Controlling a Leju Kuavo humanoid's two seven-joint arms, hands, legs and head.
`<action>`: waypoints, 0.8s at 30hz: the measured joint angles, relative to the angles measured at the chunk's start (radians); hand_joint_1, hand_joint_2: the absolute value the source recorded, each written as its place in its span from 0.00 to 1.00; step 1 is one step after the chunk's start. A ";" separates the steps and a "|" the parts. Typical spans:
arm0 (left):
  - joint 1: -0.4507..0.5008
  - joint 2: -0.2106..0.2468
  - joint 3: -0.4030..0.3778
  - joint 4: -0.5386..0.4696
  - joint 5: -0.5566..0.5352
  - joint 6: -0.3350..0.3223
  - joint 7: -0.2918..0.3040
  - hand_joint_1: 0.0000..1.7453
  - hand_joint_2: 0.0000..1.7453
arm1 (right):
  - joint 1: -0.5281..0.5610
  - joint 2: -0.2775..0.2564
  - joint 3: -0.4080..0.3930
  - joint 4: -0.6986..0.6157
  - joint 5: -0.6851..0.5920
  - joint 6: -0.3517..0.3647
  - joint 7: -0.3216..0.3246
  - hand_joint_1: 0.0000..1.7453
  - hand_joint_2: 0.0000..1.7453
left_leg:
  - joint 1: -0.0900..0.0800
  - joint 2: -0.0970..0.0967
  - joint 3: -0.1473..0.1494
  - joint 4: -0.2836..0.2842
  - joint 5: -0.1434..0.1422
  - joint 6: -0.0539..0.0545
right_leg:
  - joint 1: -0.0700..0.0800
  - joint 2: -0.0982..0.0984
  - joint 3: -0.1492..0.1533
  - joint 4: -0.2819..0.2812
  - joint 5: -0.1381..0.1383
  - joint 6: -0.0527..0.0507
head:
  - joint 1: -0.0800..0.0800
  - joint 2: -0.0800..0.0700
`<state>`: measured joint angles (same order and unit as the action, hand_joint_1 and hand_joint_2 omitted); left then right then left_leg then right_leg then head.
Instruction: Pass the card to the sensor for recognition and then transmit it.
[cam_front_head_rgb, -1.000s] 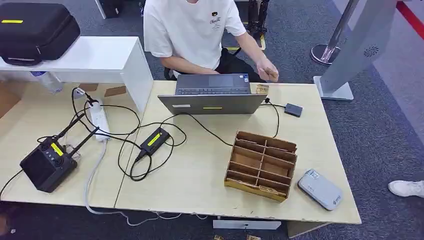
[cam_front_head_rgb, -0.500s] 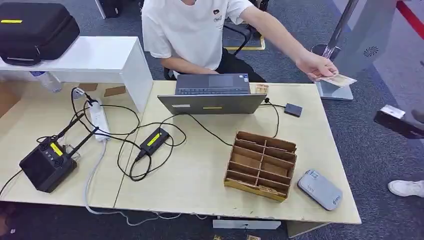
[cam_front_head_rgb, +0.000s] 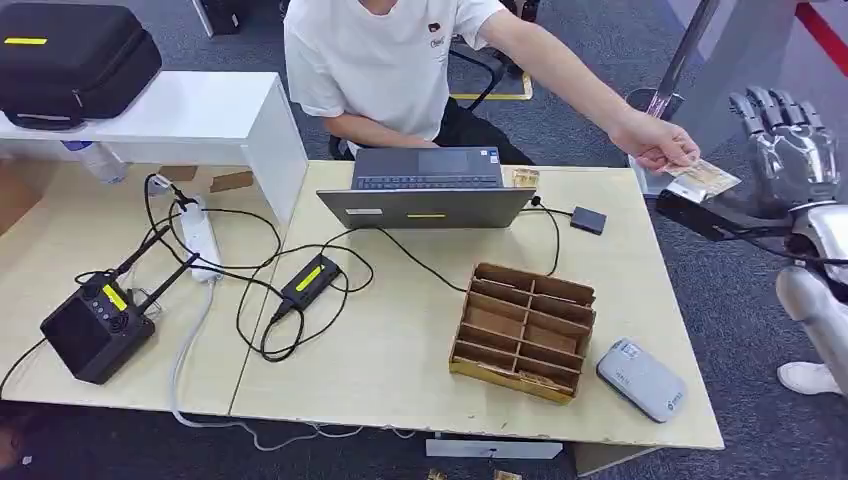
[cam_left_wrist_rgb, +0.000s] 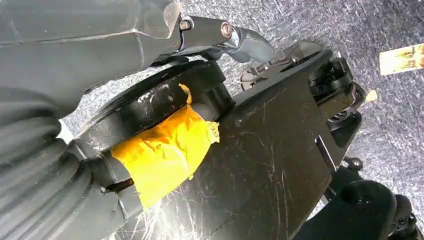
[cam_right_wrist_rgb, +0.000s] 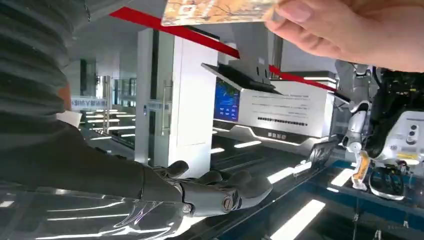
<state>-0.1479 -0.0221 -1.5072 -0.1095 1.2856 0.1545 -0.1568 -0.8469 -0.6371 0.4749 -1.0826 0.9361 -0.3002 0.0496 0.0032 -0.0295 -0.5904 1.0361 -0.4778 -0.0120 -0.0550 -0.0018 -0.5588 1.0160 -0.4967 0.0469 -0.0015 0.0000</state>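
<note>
Now, right hand (cam_front_head_rgb: 790, 150): raised, fingers spread apart, nothing held.
Card (cam_front_head_rgb: 706, 179): pinched by a person's hand (cam_front_head_rgb: 655, 141), offered just beside the right hand.
Left hand: state cannot be told.

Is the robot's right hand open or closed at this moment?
Open. The right hand holds nothing and its fingers are apart; the card is beside it, held by the person's hand.
</note>
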 joint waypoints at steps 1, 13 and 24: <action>-0.001 0.001 0.000 0.000 0.001 -0.004 0.001 0.00 1.00 | -0.002 0.008 0.004 0.006 0.000 -0.006 -0.003 0.00 1.00 | 0.000 0.000 0.000 0.000 0.000 0.000 | 0.000 0.000 0.000 0.000 0.000 0.000 | 0.000 0.000; -0.003 0.005 0.000 0.000 0.013 -0.021 0.010 0.00 1.00 | 0.000 0.050 0.020 0.034 -0.006 -0.061 -0.024 1.00 1.00 | 0.000 0.000 0.000 0.000 0.000 0.000 | 0.000 0.000 0.000 0.000 0.000 0.000 | 0.000 0.000; -0.004 0.005 0.000 0.000 0.024 -0.024 0.016 0.00 1.00 | 0.049 0.056 -0.005 0.010 -0.050 -0.097 -0.044 1.00 1.00 | 0.000 0.000 0.000 0.000 0.000 0.000 | 0.000 0.000 0.000 0.000 0.000 0.000 | 0.000 0.000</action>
<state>-0.1516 -0.0175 -1.5072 -0.1091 1.3096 0.1305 -0.1411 -0.7976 -0.5810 0.4704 -1.0731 0.8866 -0.3971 0.0053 0.0031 -0.0296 -0.5901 1.0364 -0.4779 -0.0120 -0.0551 -0.0019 -0.5591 1.0156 -0.4967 0.0469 -0.0015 0.0000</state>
